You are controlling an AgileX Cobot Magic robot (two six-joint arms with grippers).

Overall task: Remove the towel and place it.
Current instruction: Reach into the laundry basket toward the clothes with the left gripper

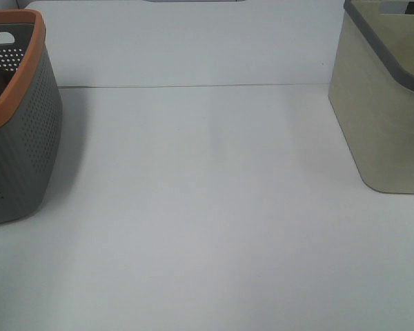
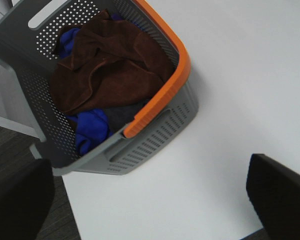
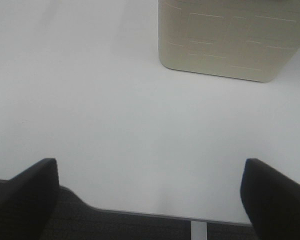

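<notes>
Your towel (image 2: 110, 65) sits bunched in the grey basket (image 1: 27, 138) at nine o'clock; left gripper (image 2: 152, 200) and right gripper (image 3: 150, 197) both gape wide.

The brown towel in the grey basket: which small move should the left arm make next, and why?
Probably lower the left gripper toward the brown towel. Its jaws stand wide open and hold nothing, and the towel lies crumpled on top of the blue cloth inside the grey basket.
</notes>
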